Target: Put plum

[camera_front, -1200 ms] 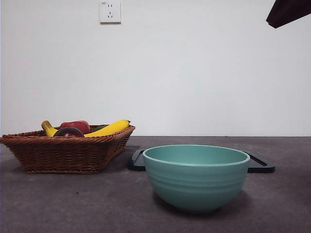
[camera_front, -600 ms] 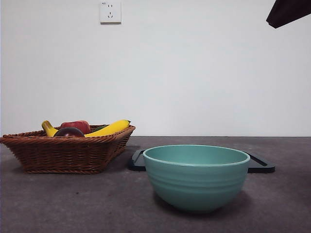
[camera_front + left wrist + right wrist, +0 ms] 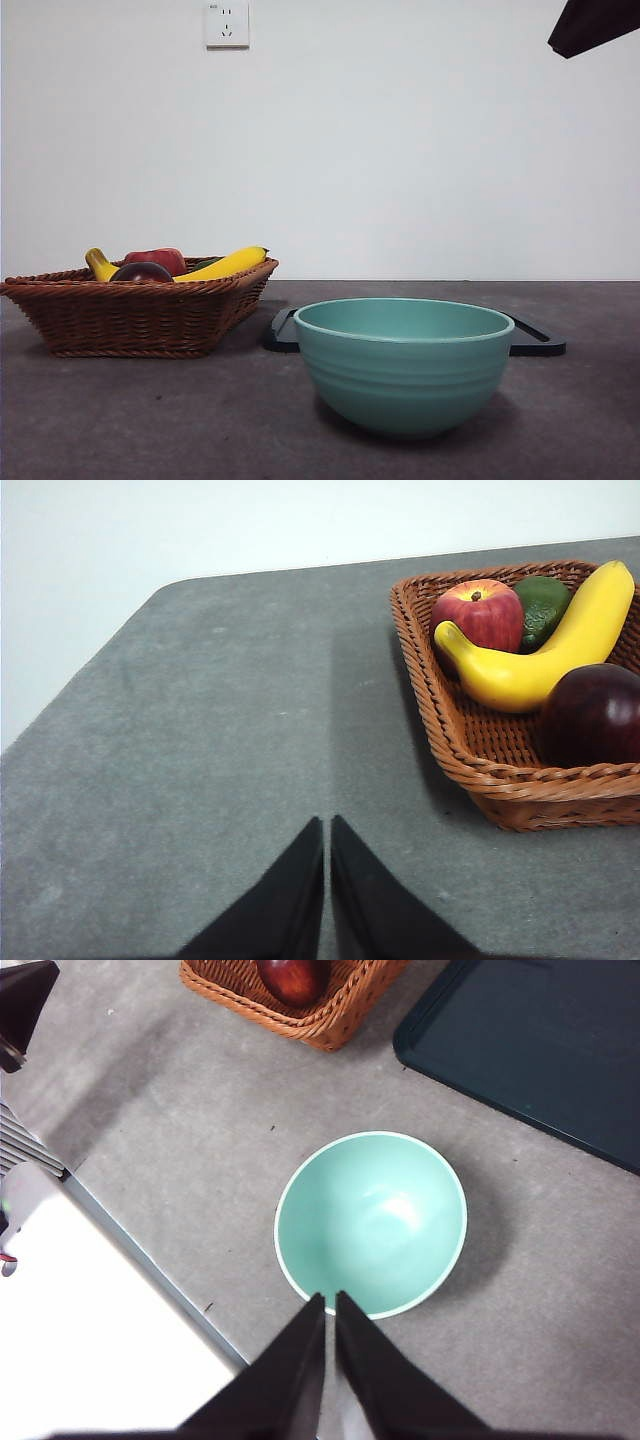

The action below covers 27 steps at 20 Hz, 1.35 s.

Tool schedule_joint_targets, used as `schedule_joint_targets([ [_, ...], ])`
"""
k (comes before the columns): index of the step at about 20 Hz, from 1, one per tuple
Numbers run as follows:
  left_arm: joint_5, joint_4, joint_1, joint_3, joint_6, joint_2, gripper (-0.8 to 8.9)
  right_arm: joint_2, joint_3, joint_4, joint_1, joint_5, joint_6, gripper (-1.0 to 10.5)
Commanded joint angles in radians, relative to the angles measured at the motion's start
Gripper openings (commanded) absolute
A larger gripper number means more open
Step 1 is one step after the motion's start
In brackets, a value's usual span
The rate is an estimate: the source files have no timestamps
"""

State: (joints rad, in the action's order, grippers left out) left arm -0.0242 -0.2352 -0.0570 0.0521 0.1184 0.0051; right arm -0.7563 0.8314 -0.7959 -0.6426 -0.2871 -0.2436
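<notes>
Two grippers idle, both clear of the fruit. Left gripper (image 3: 327,830) low over bare table (image 3: 220,730), jaws pressed together, nothing held. Plum (image 3: 595,715) sits in the wicker basket (image 3: 520,800), near corner, well apart from the left jaws, off to one side of them. Touches the banana (image 3: 540,650); red apple (image 3: 477,615) and a green fruit (image 3: 542,605) lie beyond it in the same basket. Right gripper (image 3: 330,1305) high above the teal bowl (image 3: 371,1222), jaws closed to a thin slit, empty. Plum (image 3: 293,977) seen there far past the bowl, still in the basket. Dark tray (image 3: 540,1040) beside the bowl. Front view: plum (image 3: 141,272) peeks over the basket rim, black arm tip (image 3: 592,24) at top corner.
</notes>
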Motion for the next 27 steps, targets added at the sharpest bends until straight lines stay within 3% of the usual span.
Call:
schedule_joint_targets([
  [1,0.002,-0.01,-0.003,-0.02,0.011,-0.002,0.1,-0.006,0.016,0.01,-0.008,-0.001,-0.003,0.0],
  [11,0.002,-0.01,-0.003,-0.02,0.011,-0.002,0.1,0.009,0.016,0.01,-0.005,0.005,-0.003,0.1],
  [12,0.002,-0.01,-0.003,-0.02,0.011,-0.002,0.1,0.019,0.016,0.01,0.01,0.032,0.039,0.0],
  [15,0.002,-0.01,-0.003,-0.02,0.011,-0.002,0.1,0.063,0.014,0.057,0.169,0.115,0.176,0.1],
  [19,0.002,-0.01,-0.003,-0.02,0.011,-0.002,0.1,0.182,-0.019,0.192,0.452,0.116,0.283,0.1],
  [23,0.002,-0.01,-0.003,-0.02,0.011,-0.002,0.1,0.304,-0.168,0.425,0.624,0.117,0.314,0.1],
  [27,0.002,-0.01,-0.003,-0.02,0.011,-0.002,0.1,0.426,-0.385,0.648,0.669,0.141,0.313,0.0],
])
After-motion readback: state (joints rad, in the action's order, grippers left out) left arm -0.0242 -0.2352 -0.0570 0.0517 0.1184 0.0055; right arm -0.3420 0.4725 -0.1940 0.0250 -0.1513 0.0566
